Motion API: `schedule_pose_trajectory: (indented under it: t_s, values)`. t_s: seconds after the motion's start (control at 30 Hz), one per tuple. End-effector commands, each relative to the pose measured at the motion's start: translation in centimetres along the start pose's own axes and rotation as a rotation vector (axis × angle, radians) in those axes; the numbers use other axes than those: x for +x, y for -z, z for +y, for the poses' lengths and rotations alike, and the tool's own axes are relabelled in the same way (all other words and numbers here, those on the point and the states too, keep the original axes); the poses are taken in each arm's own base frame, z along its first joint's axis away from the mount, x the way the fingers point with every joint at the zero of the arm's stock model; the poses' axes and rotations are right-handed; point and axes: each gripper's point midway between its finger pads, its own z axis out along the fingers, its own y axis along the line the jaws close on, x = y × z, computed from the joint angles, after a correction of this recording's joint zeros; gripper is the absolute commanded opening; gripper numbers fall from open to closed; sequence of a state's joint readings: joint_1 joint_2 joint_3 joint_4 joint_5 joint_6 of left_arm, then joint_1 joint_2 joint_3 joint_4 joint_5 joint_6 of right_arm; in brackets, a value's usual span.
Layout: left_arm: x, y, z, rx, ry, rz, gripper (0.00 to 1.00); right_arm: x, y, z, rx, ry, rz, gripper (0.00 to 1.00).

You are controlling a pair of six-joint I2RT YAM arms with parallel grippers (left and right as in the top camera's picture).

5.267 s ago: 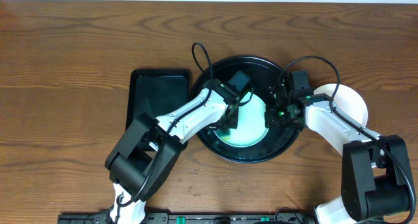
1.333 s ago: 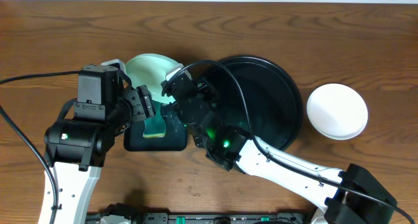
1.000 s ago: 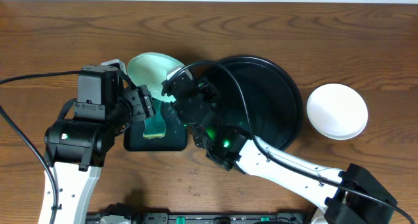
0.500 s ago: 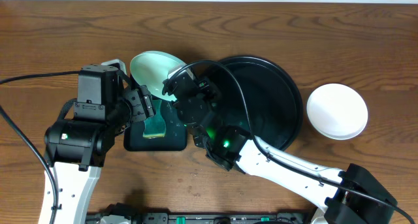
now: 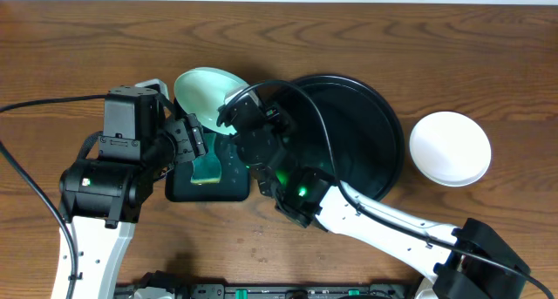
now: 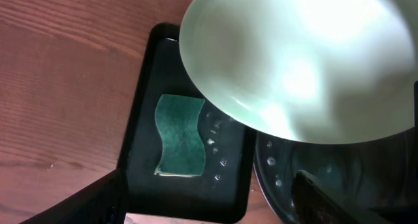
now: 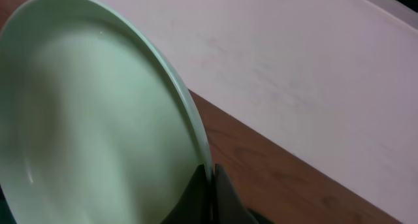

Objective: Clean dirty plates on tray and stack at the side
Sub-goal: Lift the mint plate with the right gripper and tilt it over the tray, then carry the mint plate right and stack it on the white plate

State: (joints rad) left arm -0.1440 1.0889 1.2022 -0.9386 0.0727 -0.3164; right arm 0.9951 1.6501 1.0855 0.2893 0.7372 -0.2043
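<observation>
the right gripper [image 7: 210, 185] has its jaws clenched on the rim of a mint-green plate [image 5: 207, 90], which is held tilted over the far end of the rectangular tray [image 6: 139, 113], left of the round tray [image 5: 390, 133]. the left gripper [image 5: 196, 145] has its jaws released near the sponge [image 6: 181, 135]. a white plate [image 5: 450, 148] lies on the worktop [image 5: 87, 55], right of the round tray.

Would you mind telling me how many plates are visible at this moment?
2. A mint-green plate is held tilted in the air by the right gripper. A white plate lies on the table, right of the round tray. Another could be hidden beneath it.
</observation>
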Motion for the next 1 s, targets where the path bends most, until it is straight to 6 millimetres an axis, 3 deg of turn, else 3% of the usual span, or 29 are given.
schedule_pose_trajectory:
  t_s: [0.0,0.1,0.23,0.33,0.4,0.43,0.57,0.67,0.77,0.87,0.97]
  values:
    - [-0.8,0.6,-0.2,0.005,0.0,-0.023,0.8,-0.9,-0.5,-3.1,0.066,-0.194,-0.01,0.01]
    - [-0.8,0.6,-0.2,0.005,0.0,-0.023,0.8,2.4,-2.5,-4.9,0.05,-0.439,0.093,0.01]
    - [-0.8,0.6,-0.2,0.006,0.0,-0.022,0.8,6.5,-4.2,-3.9,-0.249,-0.809,0.323,0.01]
    - [-0.8,0.6,-0.2,0.006,0.0,-0.022,0.8,6.5,-4.0,-4.7,-0.49,-0.981,0.403,0.01]
    - [-0.8,0.6,-0.2,0.006,0.0,-0.022,0.8,6.1,-3.4,-6.4,-0.579,-1.06,0.423,0.02]
    - [-0.8,0.6,-0.2,0.005,0.0,-0.023,0.8,6.4,-3.1,-8.6,-0.567,-1.101,0.432,0.02]
    - [-0.8,0.6,-0.2,0.006,0.0,-0.022,0.8,8.8,-1.3,-15.6,-0.37,-1.109,0.461,0.02]
    - [-0.8,0.6,-0.2,0.006,0.0,-0.022,0.8,11.3,1.2,-20.8,-0.198,-1.089,0.495,0.01]
    - [-0.8,0.6,-0.2,0.006,0.0,-0.022,0.8,15.2,5.0,-25.9,0.01,-1.135,0.585,0.01]
    - [-0.8,0.6,-0.2,0.006,0.0,-0.022,0.81,20.4,9.3,-30.0,0.256,-1.217,0.72,0.01]
    - [-0.8,0.6,-0.2,0.005,0.0,-0.023,0.8,25.3,13.4,-33.3,0.492,-1.276,0.84,0.01]
